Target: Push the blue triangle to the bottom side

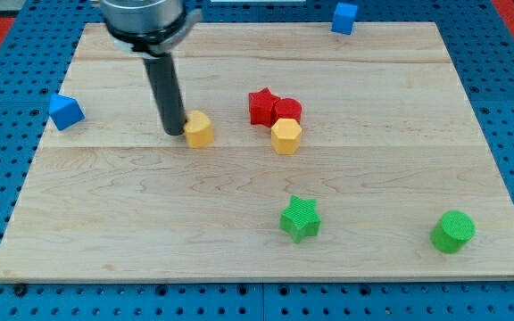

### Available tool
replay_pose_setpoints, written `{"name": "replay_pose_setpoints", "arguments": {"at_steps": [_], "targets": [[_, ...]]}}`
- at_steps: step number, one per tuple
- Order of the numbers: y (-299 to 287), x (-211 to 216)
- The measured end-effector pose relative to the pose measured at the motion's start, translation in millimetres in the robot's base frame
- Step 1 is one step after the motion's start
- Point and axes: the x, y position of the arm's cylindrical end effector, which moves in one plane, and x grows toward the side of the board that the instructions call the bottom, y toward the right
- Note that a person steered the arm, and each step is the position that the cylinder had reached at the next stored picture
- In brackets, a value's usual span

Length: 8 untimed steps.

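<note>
Near edge of the desk (105,241): green star (300,219), green cylinder (453,231) at the view's bottom right. Mid-board: my tip (175,133) touches the left side of a yellow block (200,129); a second yellow block (286,135) sits against a red star (261,105) and red cylinder (287,111). No claw here, just a rod, so nothing opens or clamps. Blue triangle (64,111) sits at the left edge, well left of my tip and slightly higher. I'd judge I must get above it to push down. Far: blue cube (344,17).
</note>
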Motion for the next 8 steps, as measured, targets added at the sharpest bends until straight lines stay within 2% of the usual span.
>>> {"name": "replay_pose_setpoints", "arguments": {"at_steps": [1, 2, 3, 4, 5, 6, 8], "targets": [[26.8, 1.1], [14.7, 0.2], [-2.6, -34.6], [-40.3, -58.8], [-108.1, -88.1], [-172.3, -56.6], [-189.5, 15.6]]}}
